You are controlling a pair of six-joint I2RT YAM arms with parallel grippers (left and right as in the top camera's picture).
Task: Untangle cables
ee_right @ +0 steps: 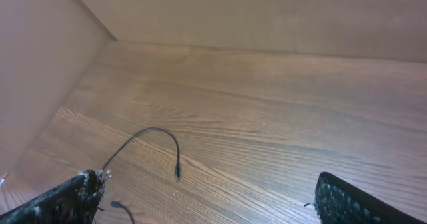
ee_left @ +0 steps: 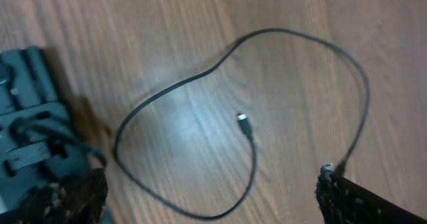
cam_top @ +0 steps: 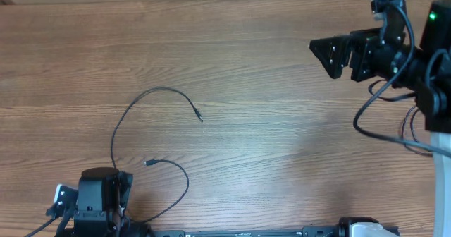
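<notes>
Brown wood-grain table [cam_top: 282, 68], flat top; on it, near-left, one thin black cable [cam_top: 161, 89] lies slack in a loose open loop that crosses nothing, one plug tip [cam_top: 201, 119] pointing toward mid-table, the other end [cam_top: 146, 163] tucked inside the curve, the two apart.

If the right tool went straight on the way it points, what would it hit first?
Probably bare table, though depth is unclear; the right tool points past the cable, which lies off to one side.
</notes>
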